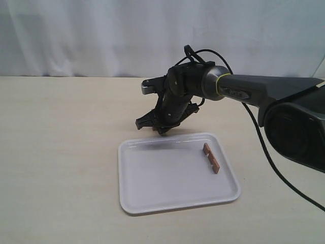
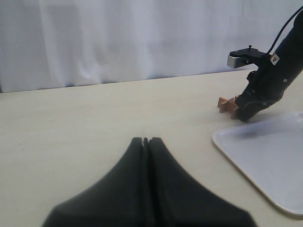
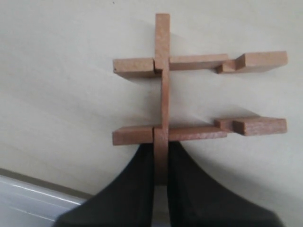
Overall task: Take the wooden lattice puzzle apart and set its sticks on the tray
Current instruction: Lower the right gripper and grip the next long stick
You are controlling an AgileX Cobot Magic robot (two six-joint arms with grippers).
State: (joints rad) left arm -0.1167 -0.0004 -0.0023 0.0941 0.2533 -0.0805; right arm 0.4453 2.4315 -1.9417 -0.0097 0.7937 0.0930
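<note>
What is left of the wooden lattice puzzle [image 3: 163,101] is three reddish-brown notched sticks still locked together: one upright stick crossing two parallel ones. My right gripper [image 3: 161,156] is shut on the lower end of the crossing stick, just beyond the far rim of the white tray [image 1: 152,193]. In the exterior view the gripper [image 1: 158,128] hides most of the puzzle. One loose stick [image 1: 211,157] lies in the tray's right part. From the left wrist view the puzzle [image 2: 228,106] shows beside the right arm. My left gripper [image 2: 145,141] is shut and holds nothing.
A white curtain [image 1: 101,35] hangs behind the beige table [image 1: 56,152]. The right arm's black cable [image 1: 264,147] trails across the table to the right of the tray. The left arm is out of the exterior view.
</note>
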